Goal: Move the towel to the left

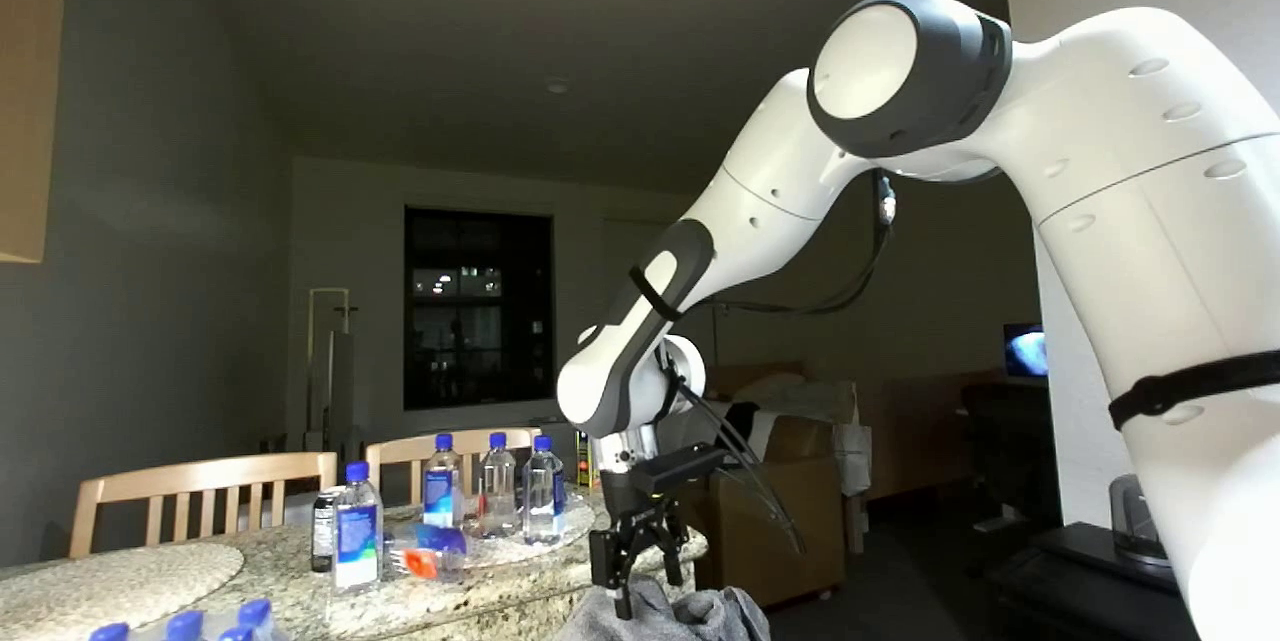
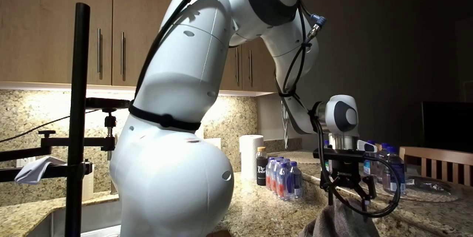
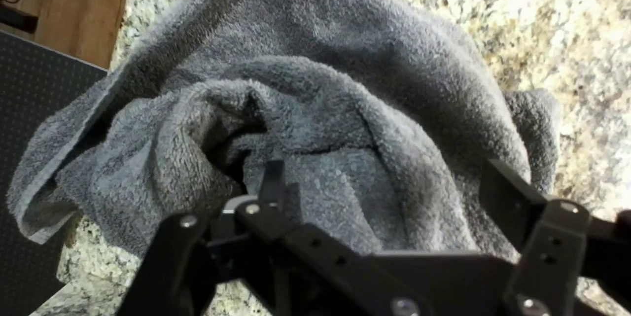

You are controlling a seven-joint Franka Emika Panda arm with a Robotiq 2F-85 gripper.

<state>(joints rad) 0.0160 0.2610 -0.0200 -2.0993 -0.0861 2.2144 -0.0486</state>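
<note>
Over the speckled counter [image 3: 586, 35], bends the white arm [image 1: 780, 168] down to the grey towel [image 3: 315, 109], bunched there and partly past the edge, and holds the gripper [image 3: 387, 174] with widely parted jaws close at the folds, touching or not, cannot tell.

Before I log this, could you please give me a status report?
Gripper open, nothing held. Grey towel rumpled on speckled counter below; contact unclear. Bottles nearby, possibly in the way.

A dim wall [image 1: 345, 251] holds a dark window [image 1: 478, 321] behind wooden chairs [image 1: 220, 470]; light [image 2: 40, 107] glows beneath cabinets [image 2: 48, 30].
</note>
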